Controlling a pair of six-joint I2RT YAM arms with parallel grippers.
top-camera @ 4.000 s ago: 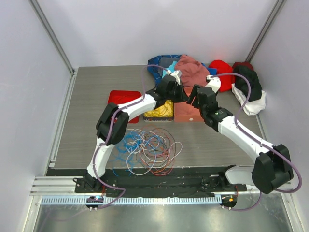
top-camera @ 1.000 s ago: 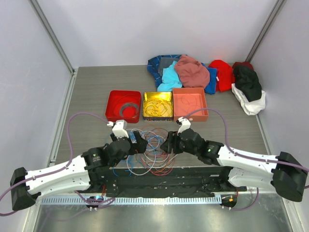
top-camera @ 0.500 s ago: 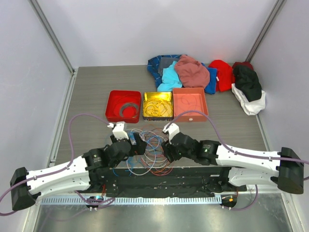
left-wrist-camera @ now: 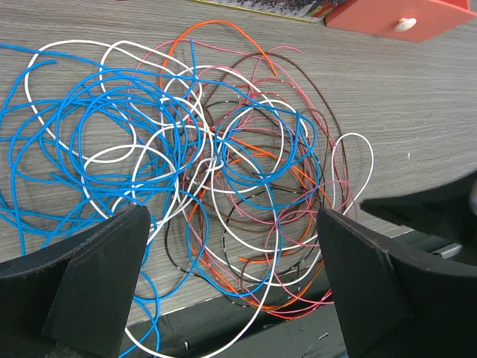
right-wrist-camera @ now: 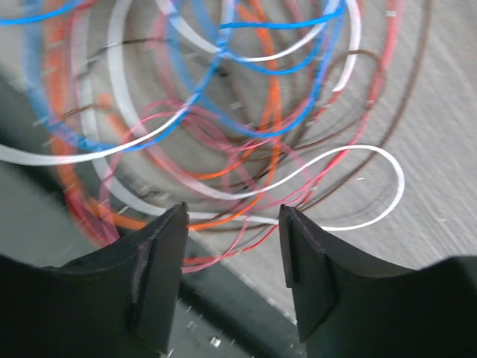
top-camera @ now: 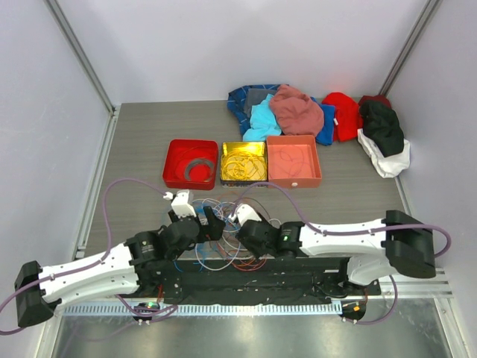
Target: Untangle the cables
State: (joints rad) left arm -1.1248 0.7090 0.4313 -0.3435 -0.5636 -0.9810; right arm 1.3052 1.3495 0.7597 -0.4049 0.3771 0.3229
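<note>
Pincer check first: got the left pincer (top-camera: pixel 214 224) spread wide, fully released, nothing between its fingers (left-wrist-camera: pixel 97 287), parked low at the 9 o'clock edge of the cables (top-camera: pixel 223 257). Same deal with the right pincer (top-camera: pixel 242 228): fingers (right-wrist-camera: pixel 160 280) apart, released, no wire pinched between them, sitting at the 3 o'clock edge of the tangle, almost nose to nose with the left one. Can't tell whether either actually touches a wire.

Found the cables in 1 loose knot on the counter (top-camera: pixel 141 142), near its 6 o'clock edge, straight toward 6 o'clock from the yellow tray (top-camera: pixel 244 183). Seen from the left wrist: blue loops mostly toward 9 o'clock, white running all through, orange, pink and brown crossing toward 3 o'clock. Pretty blurry from the right wrist, but showing white, blue, orange and pink loops just past the fingertips.

Lined up 3 trays further back: red tray (top-camera: pixel 179 153) at 9 o'clock with a grey cable (top-camera: pixel 197 168) coiled inside, yellow tray in the middle holding yellow cables (top-camera: pixel 242 164), salmon tray (top-camera: pixel 294 160) at 3 o'clock. Piled toward 12 to 1 o'clock behind those: clothes heap (top-camera: pixel 298 108).
</note>
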